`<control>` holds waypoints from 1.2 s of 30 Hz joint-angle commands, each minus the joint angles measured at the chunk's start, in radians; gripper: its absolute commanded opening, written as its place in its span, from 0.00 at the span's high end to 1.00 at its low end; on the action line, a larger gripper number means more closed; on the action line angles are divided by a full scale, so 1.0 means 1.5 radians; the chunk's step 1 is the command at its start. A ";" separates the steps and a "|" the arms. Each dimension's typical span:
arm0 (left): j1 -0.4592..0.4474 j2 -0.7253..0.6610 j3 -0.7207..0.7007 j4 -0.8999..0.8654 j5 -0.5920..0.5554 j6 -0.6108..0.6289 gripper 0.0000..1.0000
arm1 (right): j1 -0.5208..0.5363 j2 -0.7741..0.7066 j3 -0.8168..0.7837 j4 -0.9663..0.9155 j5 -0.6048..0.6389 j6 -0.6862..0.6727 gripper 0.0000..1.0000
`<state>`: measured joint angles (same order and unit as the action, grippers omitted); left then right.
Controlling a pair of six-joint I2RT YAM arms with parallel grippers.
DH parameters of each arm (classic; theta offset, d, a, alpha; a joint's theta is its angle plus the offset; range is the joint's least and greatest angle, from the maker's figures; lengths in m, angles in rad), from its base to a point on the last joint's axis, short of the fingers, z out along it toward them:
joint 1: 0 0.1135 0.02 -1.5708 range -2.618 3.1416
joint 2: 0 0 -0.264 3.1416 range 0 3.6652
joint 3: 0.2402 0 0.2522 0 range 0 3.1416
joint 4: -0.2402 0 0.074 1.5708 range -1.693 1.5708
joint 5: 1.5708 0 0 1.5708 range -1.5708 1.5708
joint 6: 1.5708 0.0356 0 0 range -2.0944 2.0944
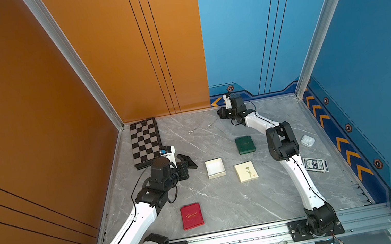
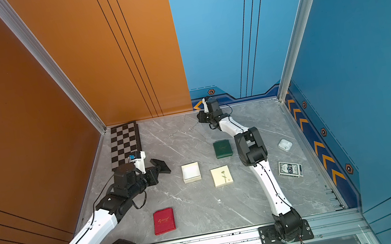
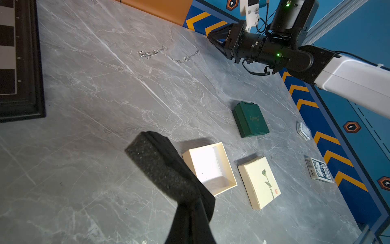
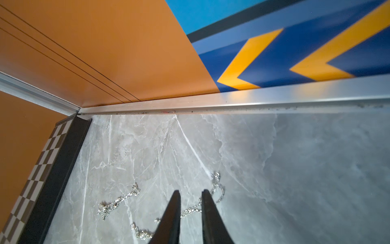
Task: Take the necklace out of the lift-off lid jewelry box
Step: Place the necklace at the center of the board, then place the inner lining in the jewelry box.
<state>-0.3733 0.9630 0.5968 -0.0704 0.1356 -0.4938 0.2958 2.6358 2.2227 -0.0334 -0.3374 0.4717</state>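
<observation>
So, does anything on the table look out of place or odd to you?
Yes: the silver chain necklace lies sprawled loose at the far end of the grey marble tabletop, well away from the open cream cardboard box. The left gripper holds a black foam pad.

Hiding a stretch of the necklace (image 4: 118, 200) behind the right hand's (image 4: 191, 191) fingers (image 4: 172, 215); covering a corner of the open box (image 3: 228, 166) with the black foam insert (image 3: 156, 164).

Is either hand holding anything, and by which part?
Left hand is shut on the black foam pad, by one end. Right hand is open; the necklace lies on the table.
</observation>
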 commanded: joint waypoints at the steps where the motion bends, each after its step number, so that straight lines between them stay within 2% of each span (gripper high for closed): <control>1: 0.005 0.006 0.011 0.016 0.024 0.007 1.00 | -0.011 -0.030 -0.009 -0.016 -0.004 0.009 0.72; 7: 0.004 0.027 0.015 0.052 0.045 0.004 1.00 | -0.023 -0.134 -0.130 0.003 -0.025 0.011 0.66; 11: 0.003 0.055 0.017 0.106 0.059 -0.004 1.00 | -0.023 -0.249 -0.277 0.043 -0.059 0.035 0.63; 18: -0.014 0.122 0.008 0.247 0.092 -0.014 1.00 | -0.004 -0.452 -0.551 0.151 -0.151 0.147 0.60; 23: -0.038 0.156 -0.012 0.358 0.095 -0.010 1.00 | 0.036 -0.561 -0.684 0.185 -0.182 0.205 0.49; 26: -0.053 0.171 -0.017 0.399 0.101 0.004 1.00 | 0.065 -0.614 -0.764 0.248 -0.189 0.255 0.42; 31: -0.074 0.188 -0.026 0.445 0.109 0.014 1.00 | 0.110 -0.673 -0.850 0.331 -0.189 0.322 0.33; 36: -0.091 0.191 -0.044 0.504 0.127 0.019 1.00 | 0.150 -0.694 -0.873 0.347 -0.178 0.339 0.29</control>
<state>-0.4961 1.2423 0.5491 0.5926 0.2890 -0.4892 0.5007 1.6283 0.9291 0.4103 -0.6064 0.9310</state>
